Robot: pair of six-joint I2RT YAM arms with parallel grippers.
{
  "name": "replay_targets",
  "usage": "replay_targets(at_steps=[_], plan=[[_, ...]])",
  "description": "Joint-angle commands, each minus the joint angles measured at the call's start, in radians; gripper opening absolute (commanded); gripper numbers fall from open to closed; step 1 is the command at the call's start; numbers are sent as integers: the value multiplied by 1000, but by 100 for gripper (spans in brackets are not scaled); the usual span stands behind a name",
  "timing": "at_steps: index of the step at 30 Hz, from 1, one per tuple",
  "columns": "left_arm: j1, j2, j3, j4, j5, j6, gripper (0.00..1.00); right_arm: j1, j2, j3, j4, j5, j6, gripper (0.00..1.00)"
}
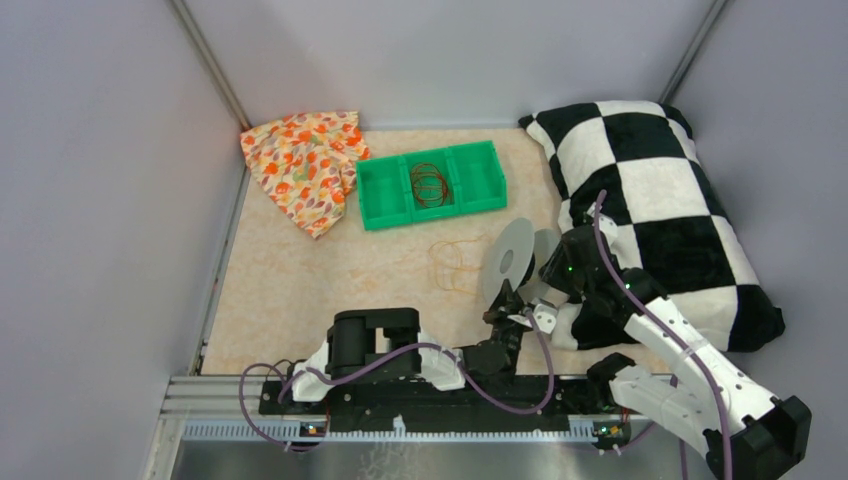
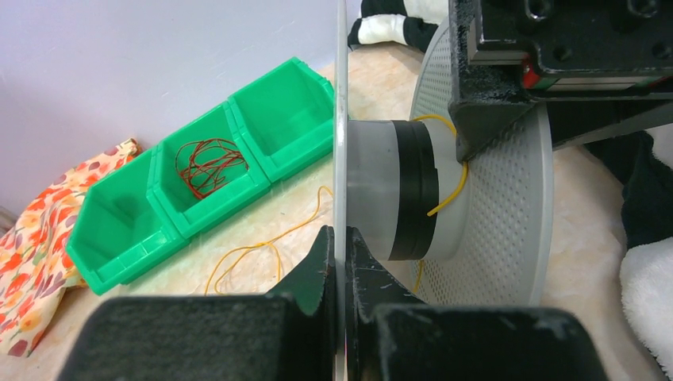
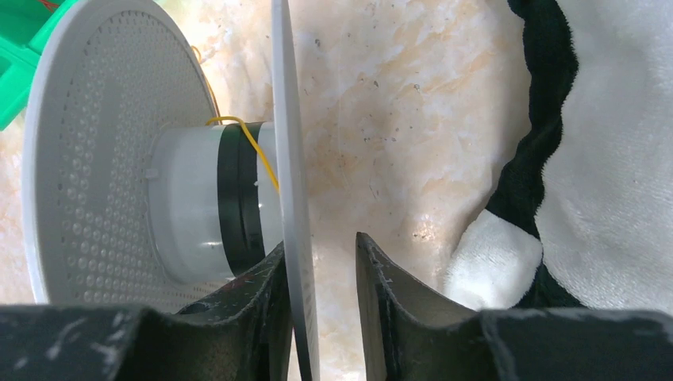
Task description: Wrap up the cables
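Observation:
The grey round spool (image 1: 515, 262) stands on edge between my two grippers. My left gripper (image 2: 341, 246) is shut on the rim of one flange. My right gripper (image 3: 321, 254) straddles the other flange (image 3: 286, 159); one finger touches it and the other stands apart, so the jaws are open. The thin yellow cable (image 2: 266, 242) lies in loose loops on the table left of the spool (image 1: 455, 265). One end runs onto the hub (image 2: 389, 190) beside a black band, and it also shows in the right wrist view (image 3: 258, 151).
A green three-compartment bin (image 1: 385, 195) stands at the back, with a coil of dark red wire (image 1: 430, 185) in its middle compartment. A floral cloth (image 1: 305, 160) lies at the back left. A black-and-white checkered pillow (image 1: 660, 200) fills the right side, close to my right arm.

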Motion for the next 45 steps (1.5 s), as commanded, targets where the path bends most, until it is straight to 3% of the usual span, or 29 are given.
replay_targets(at_steps=[1, 3, 5, 12, 16, 21, 27, 32, 34, 45], plan=[[-13, -2, 30, 328, 22, -32, 0, -1, 31, -32, -19, 19, -4, 28], [-13, -1, 30, 329, 22, -32, 0, -1, 33, -31, -18, 16, -5, 18], [-13, -3, 30, 329, 22, -32, 0, -2, 32, -27, -21, 14, -5, 0], [-13, -24, 40, 287, 6, -40, 0, -2, 4, -2, -44, 17, -11, 0], [-14, -77, 42, 155, 4, -105, 24, -1, 5, 15, -61, 18, -14, 0], [-14, -213, 7, -160, 74, -348, 57, -2, 5, 41, -72, 32, -27, 0], [-8, -450, 28, -773, 246, -765, 76, -1, 11, 83, -91, 54, -51, 0], [104, -631, 88, -1253, 583, -1057, 88, -1, -35, 124, -63, 60, -131, 0], [179, -689, 70, -1324, 744, -1094, 91, -2, -66, 149, -46, 47, -184, 0], [504, -870, -37, -1375, 1070, -1095, 98, -2, -208, 253, -8, -175, -442, 0]])
